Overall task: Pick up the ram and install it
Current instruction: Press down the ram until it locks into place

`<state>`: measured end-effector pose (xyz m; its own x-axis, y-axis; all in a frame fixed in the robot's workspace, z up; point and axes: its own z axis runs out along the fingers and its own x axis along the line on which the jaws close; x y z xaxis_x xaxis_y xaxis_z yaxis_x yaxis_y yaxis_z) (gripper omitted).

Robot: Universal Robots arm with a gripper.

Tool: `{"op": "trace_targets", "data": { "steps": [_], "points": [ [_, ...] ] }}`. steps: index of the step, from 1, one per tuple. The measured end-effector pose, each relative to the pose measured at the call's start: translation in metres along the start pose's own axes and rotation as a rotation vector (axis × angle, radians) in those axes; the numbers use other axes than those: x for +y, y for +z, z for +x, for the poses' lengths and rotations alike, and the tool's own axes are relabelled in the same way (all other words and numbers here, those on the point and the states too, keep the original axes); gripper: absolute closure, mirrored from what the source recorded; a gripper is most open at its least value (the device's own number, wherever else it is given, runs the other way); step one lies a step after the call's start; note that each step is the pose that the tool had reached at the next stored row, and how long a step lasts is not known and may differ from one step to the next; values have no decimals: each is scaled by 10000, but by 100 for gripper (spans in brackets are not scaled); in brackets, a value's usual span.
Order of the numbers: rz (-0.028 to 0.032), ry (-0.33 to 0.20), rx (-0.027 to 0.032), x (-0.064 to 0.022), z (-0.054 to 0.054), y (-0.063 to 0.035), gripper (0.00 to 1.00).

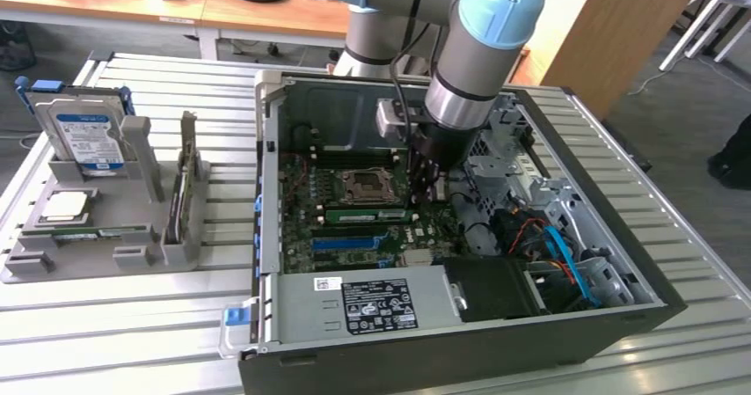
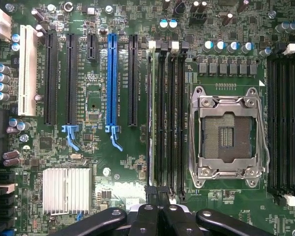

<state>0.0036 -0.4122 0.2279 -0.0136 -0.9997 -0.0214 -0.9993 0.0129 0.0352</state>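
Observation:
The ram [image 1: 364, 212] is a long green stick standing edge-up in a memory slot beside the CPU socket [image 1: 366, 184], inside the open computer case [image 1: 273, 193]. In the wrist view the ram [image 2: 150, 113] appears as a thin pale edge in the slot nearest the expansion slots. My gripper [image 1: 428, 179] hangs low over the motherboard at the stick's end toward the exterior view's right. Its black fingers [image 2: 148, 216] are pressed together, and the gripper [image 2: 158, 194] is shut just past the ram's end with nothing between the fingers.
A grey holder [image 1: 70, 259] at the exterior view's left carries a hard drive [image 1: 80, 135], a dark expansion card [image 1: 182, 188] and a CPU chip [image 1: 65, 206]. Cables and drive bays [image 1: 551, 254] crowd the case's right side. A blue slot [image 2: 111, 81] and a heatsink [image 2: 66, 189] lie nearby.

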Motion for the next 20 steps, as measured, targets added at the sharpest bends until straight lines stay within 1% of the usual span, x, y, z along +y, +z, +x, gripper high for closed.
{"op": "trace_targets", "data": {
  "steps": [20],
  "points": [
    [0, 0, 3, -1, 1, 38, 89]
  ]
}}
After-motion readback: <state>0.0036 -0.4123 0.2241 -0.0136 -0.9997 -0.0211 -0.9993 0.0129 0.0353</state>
